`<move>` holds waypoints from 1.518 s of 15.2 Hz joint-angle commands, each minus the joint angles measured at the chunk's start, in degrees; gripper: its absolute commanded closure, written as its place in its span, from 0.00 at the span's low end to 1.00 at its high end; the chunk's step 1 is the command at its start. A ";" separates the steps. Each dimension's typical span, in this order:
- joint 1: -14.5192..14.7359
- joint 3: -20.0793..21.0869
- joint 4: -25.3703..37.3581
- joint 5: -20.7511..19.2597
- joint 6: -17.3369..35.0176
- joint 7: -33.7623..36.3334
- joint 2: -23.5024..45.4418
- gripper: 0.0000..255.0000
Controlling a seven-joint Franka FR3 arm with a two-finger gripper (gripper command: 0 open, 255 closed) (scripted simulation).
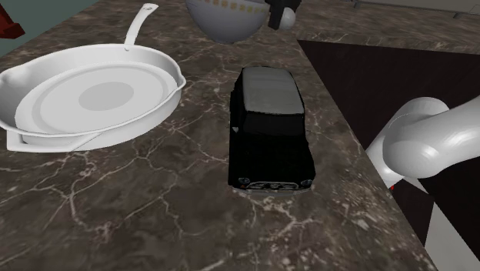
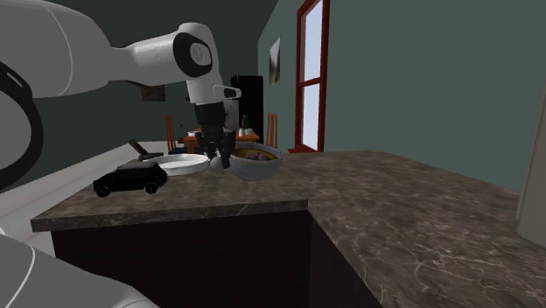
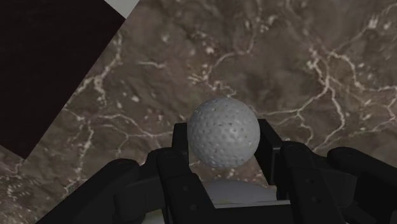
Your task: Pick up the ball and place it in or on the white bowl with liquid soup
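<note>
2 fingers [image 3: 180,141] of the gripper [image 3: 224,137] were seen clamped across the dimpled ball [image 3: 223,127] at its widest line; it was judged light, hard, slippery, apt to roll.

White pan [image 1: 92,96] beside black toy car [image 1: 269,127] (both on marble counter [image 1: 154,223]).

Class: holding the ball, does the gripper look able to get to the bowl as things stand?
Probably yes. The gripper, shut on the ball, hangs right beside the bowl with nothing between them. The black toy car and the white pan lie off to one side.
</note>
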 commanded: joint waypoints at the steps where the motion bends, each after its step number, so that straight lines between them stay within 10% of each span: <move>1: -0.18 -0.16 2.01 -0.23 -1.41 -0.12 0.63 1.00; 23: -2.52 1.60 28.98 -3.66 -14.09 0.93 15.29 1.00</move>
